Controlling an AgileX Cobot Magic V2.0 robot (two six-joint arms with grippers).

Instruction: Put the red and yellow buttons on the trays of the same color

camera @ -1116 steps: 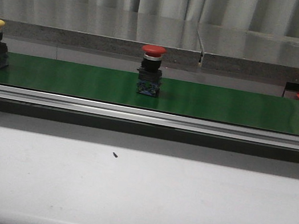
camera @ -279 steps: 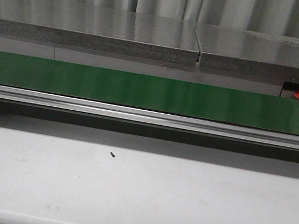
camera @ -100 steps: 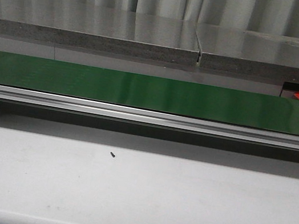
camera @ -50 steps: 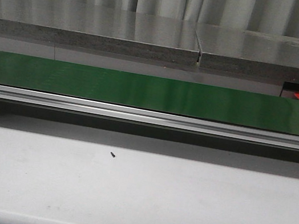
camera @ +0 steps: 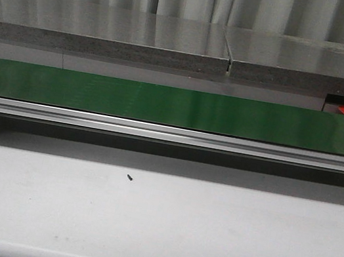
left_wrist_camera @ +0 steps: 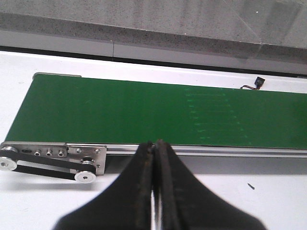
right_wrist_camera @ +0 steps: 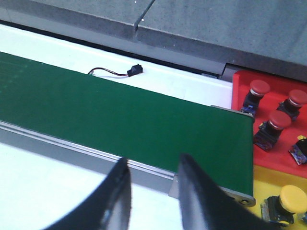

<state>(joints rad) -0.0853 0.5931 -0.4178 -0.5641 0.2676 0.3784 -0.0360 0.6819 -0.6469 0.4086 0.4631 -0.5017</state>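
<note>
Belt: from my remote seat, the long green belt (camera: 176, 106) runs bare across the front view, its silver rail (camera: 171, 134) below it.
Left gripper: the left gripper (left_wrist_camera: 155, 158) hangs over the white table (left_wrist_camera: 268, 191) just short of the belt's near edge; I see its fingers (left_wrist_camera: 144, 182) pressed together, nothing between them.
Right gripper: the right gripper (right_wrist_camera: 151, 184) hovers by the belt's end, jaws partly open and holding nothing.
Red tray: the red tray (right_wrist_camera: 240, 93) sits just past that end of the belt.
Red buttons: I count three red buttons (right_wrist_camera: 259, 87) standing on the red tray.
Yellow button: a yellow button (right_wrist_camera: 292, 197) rests on the yellow tray (right_wrist_camera: 264, 178), beside the red one.
Cable: a small black connector (right_wrist_camera: 135, 70) lies behind the belt.
</note>
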